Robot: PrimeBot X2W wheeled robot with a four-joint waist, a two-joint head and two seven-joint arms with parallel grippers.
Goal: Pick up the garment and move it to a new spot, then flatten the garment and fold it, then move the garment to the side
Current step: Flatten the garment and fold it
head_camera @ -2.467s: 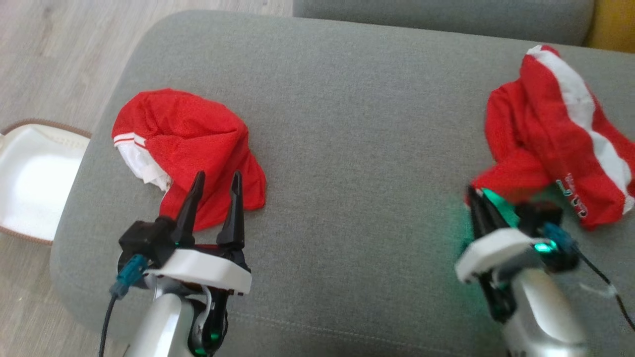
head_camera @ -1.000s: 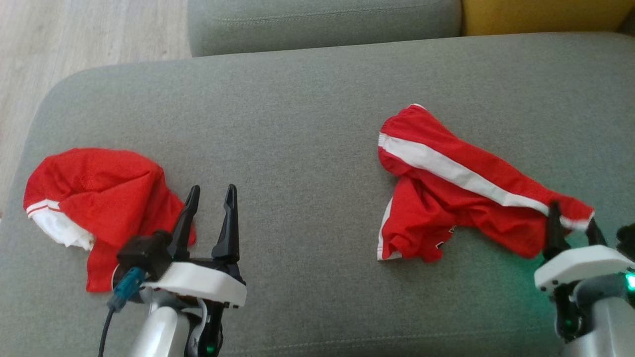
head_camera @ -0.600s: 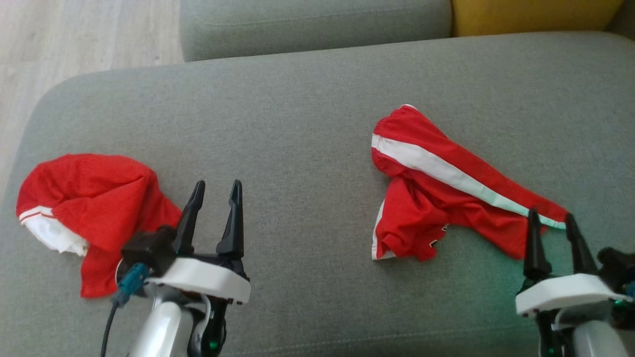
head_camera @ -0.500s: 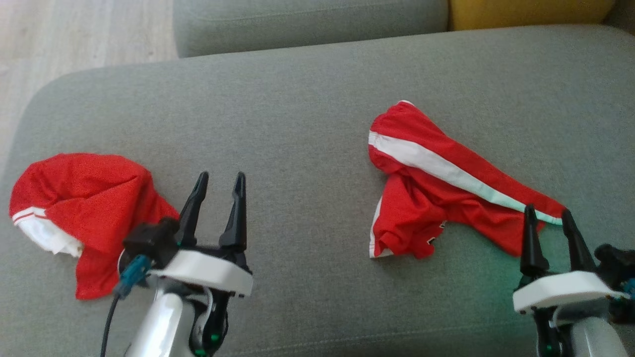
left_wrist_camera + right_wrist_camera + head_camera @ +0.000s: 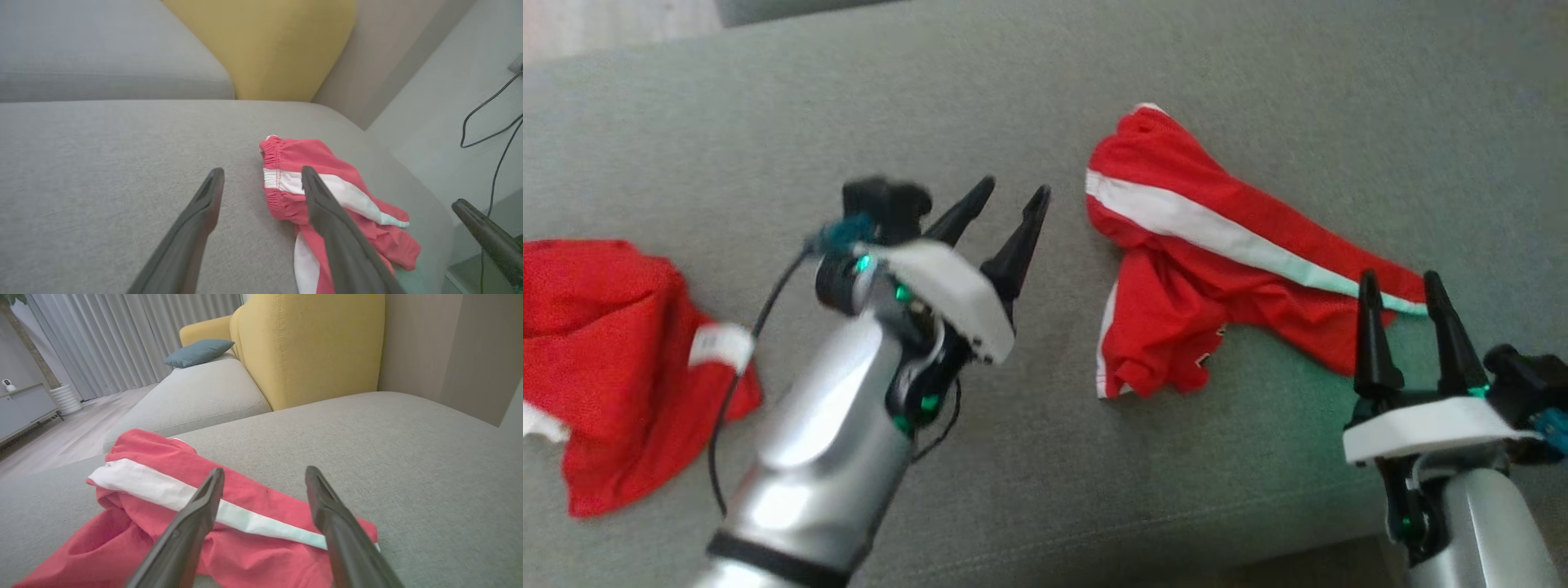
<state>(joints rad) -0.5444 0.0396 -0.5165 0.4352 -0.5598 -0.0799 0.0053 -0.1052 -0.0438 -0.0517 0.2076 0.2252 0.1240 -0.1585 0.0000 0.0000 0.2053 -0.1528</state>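
Garment, red shorts with a white side stripe, lies crumpled on the sofa seat, right of middle. Its long axis follows the stripe: elastic waistband end far-left, hem end near-right, with one bunch of cloth tucked down toward the near edge at the left. My left fingers are spread wide and hold nothing. They hang over bare seat just left of the waistband end and point far-right at it. In the left wrist view the gathered waistband sits right behind my right-hand finger, close, but I can't tell whether it touches. My right fingers are also wide open and empty, at the near-right hem end. In the right wrist view the stripe runs across between them, and the cloth looks to be under the tips, not pinched. So there is one arm at each end of the long axis. The right is the closer one, practically on its end, while the left has a short reach to go. My guess is that the next step is to pinch both ends and pull along the stripe to flatten. A second red garment lies well apart at the left of the seat, and I'm leaving it alone.
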